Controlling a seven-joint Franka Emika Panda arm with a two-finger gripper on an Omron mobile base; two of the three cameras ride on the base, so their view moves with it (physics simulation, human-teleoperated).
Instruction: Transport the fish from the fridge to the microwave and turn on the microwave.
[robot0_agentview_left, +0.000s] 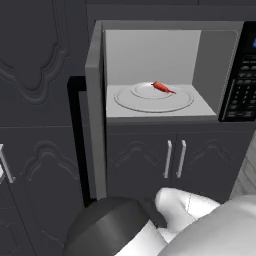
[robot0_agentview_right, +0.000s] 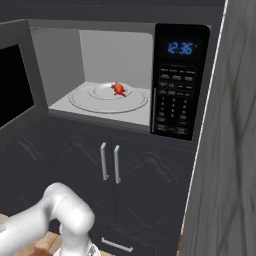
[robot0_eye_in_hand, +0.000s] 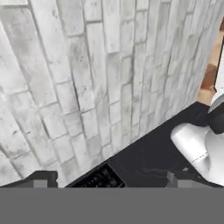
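Arm folded low beneath the microwave (robot0_agentview_right: 125, 80), elbow bent in front of the cabinet doors (robot0_agentview_right: 110, 162). Gripper (robot0_eye_in_hand: 109, 180) faces a pale brick wall (robot0_eye_in_hand: 87, 78), fingers spread wide, empty. Fish (robot0_agentview_left: 162, 87) lies on the turntable (robot0_agentview_left: 152, 98) inside the microwave, door (robot0_agentview_left: 96, 115) open.

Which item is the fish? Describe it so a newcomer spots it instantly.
Find the built-in microwave with its door swung open, above the dark double-door cabinet. Inside, on the pale round turntable, lies the fish: small, slim and red-orange, the one bright spot in a grey interior.
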